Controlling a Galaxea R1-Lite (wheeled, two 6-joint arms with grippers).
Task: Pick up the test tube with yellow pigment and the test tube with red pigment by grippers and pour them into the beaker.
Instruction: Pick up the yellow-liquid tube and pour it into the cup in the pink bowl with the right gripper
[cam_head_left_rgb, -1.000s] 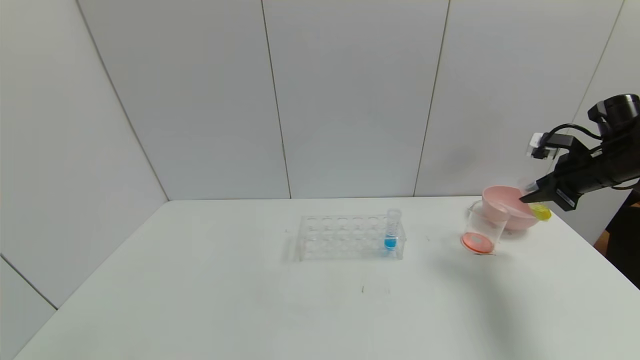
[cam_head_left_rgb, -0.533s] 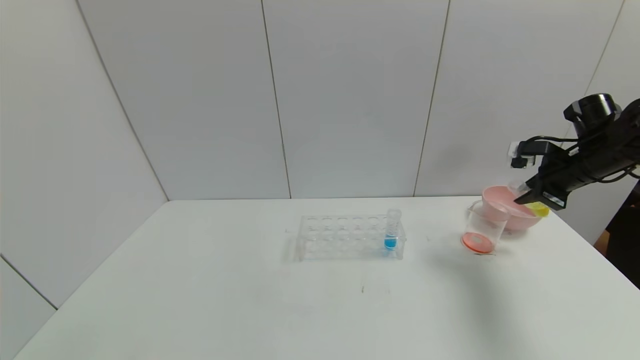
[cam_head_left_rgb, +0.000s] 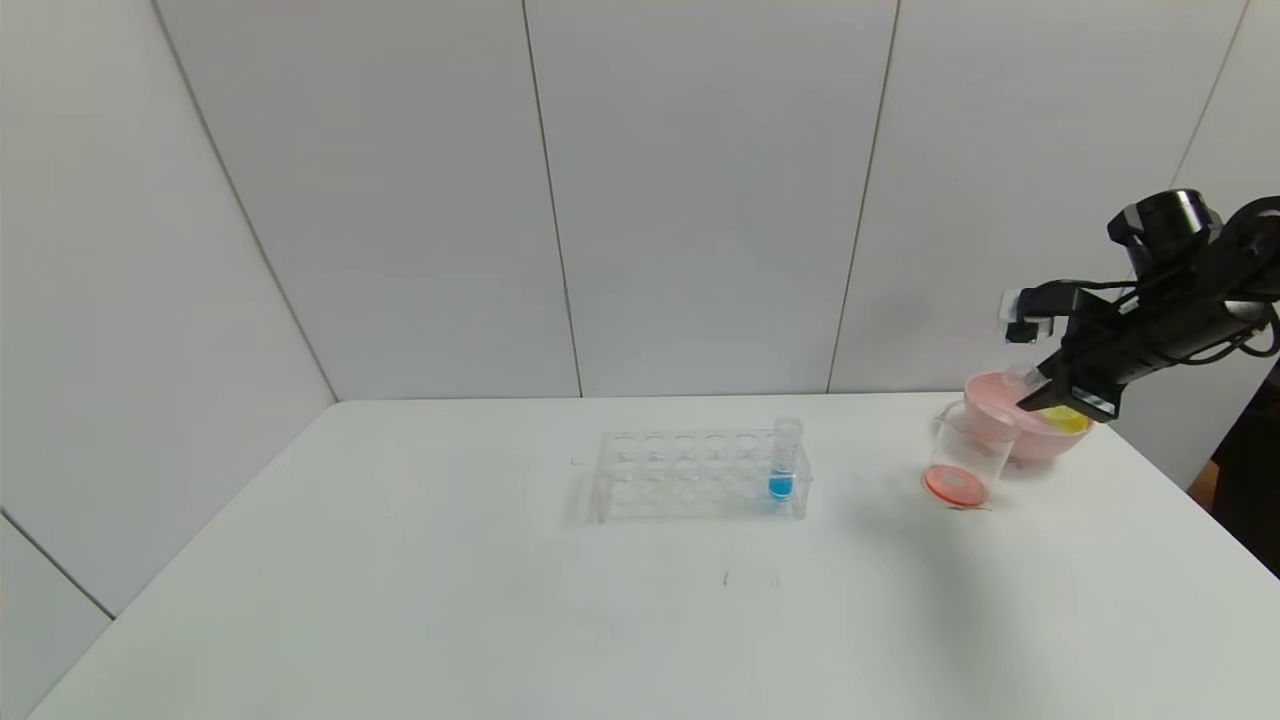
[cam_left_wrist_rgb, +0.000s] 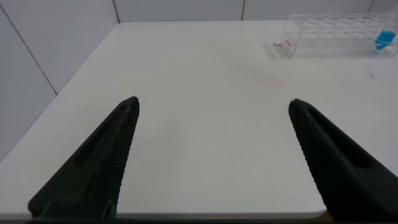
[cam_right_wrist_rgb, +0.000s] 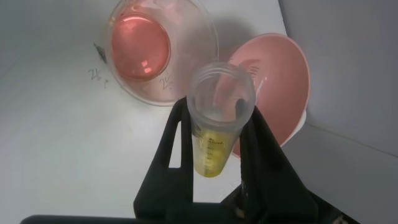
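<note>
My right gripper is shut on the test tube with yellow pigment, held tilted over the pink bowl, its open mouth pointing toward the beaker. In the right wrist view the tube sits between the two black fingers, yellow liquid at its closed end. The beaker stands on the table just beyond the tube's mouth, with orange-red liquid in its bottom. The test tube with red pigment is out of view. My left gripper is open and empty above the table's near left part.
A pink bowl stands right behind the beaker, also in the right wrist view. A clear tube rack with one blue-liquid tube stands mid-table, also in the left wrist view. The table's right edge is close to the bowl.
My right gripper has moved left and slightly down with the yellow tube, bringing its mouth closer to the beaker. The left gripper has not visibly moved.
</note>
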